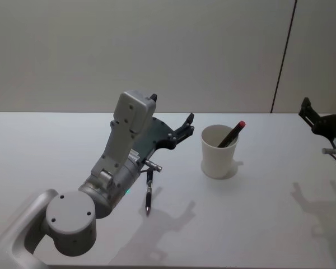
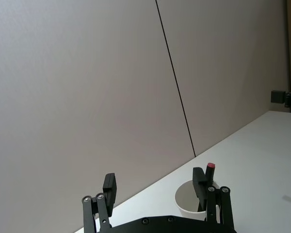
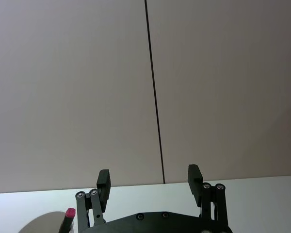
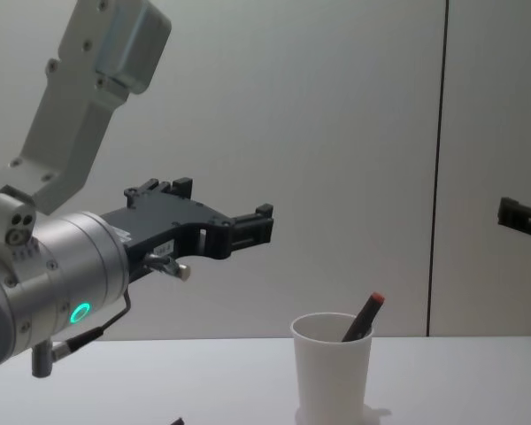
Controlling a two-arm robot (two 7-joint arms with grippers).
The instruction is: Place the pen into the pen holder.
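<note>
The pen holder (image 1: 218, 158) is a white paper cup standing right of the table's middle. A dark pen with a red end (image 1: 233, 133) leans inside it, red end up. A second, black pen (image 1: 148, 194) lies flat on the table, left of the cup and under my left arm. My left gripper (image 1: 186, 128) hangs open and empty above the table, just left of the cup. In the left wrist view the left gripper (image 2: 155, 183) has the cup (image 2: 188, 200) just beyond its fingertips. My right gripper (image 1: 325, 109) is raised at the far right, open and empty.
The white table (image 1: 280, 224) reaches back to a plain grey wall with one dark vertical seam (image 1: 283, 56). My left arm's elbow (image 1: 70, 221) bulks over the front left corner of the table.
</note>
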